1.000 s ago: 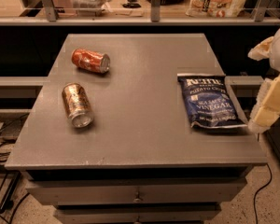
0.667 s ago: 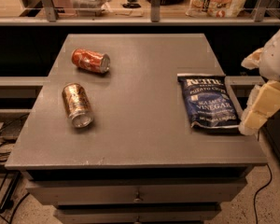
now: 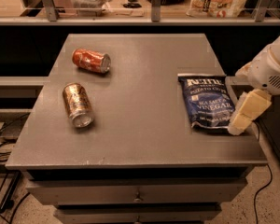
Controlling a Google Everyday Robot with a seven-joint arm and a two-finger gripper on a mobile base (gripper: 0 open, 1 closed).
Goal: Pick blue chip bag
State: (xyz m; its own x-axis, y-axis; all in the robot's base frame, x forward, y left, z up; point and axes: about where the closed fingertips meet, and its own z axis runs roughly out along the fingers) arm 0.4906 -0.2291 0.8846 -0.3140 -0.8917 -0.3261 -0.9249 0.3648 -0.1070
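Claw (image 3: 236, 125) angled down from right, tip at near-right corner of blue chip bag (image 3: 206, 101), grip unclear

"VINEGAR" on blue bag (image 3: 209, 101) beside pincer (image 3: 239, 123)

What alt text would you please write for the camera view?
The robot's gripper hangs at the right edge of a grey table, beside the lower right corner of a blue chip bag. Two soda cans lie on their sides at the left.
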